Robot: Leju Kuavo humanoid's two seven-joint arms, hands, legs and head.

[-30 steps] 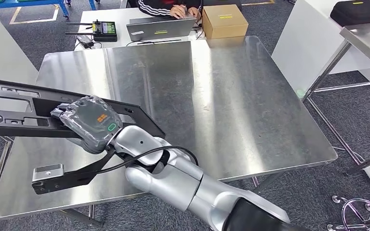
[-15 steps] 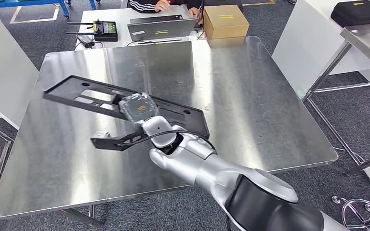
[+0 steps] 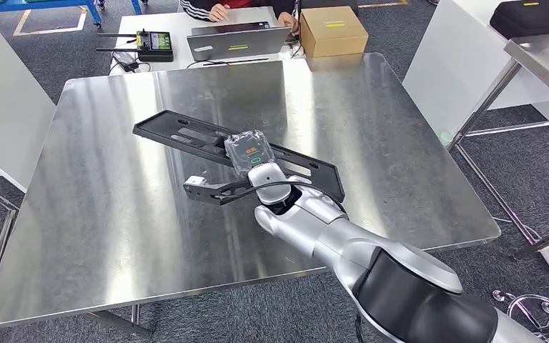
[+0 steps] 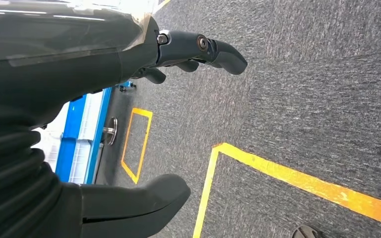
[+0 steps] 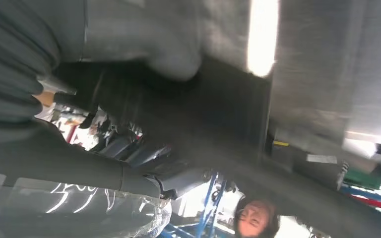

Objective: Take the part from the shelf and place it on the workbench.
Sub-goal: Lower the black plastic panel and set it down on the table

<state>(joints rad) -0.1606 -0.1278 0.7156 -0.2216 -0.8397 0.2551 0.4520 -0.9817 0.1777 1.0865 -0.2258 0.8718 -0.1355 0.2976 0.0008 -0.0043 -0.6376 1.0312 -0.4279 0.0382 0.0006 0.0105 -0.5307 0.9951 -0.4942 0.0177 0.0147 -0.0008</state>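
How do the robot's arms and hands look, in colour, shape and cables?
The right arm is rounded silver with a black upper segment and a black cable looping at the wrist. The right hand has a grey, plastic-wrapped back with orange and green markings. The left hand has a dark ribbed cover and dark fingers.

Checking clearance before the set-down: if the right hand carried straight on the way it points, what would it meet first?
Probably bare workbench first: the right hand, holding the black part, points up-left across it. Height above the steel is unclear.

Workshop: steel workbench (image 3: pixel 372 143), floor tape (image 4: pixel 297 178)
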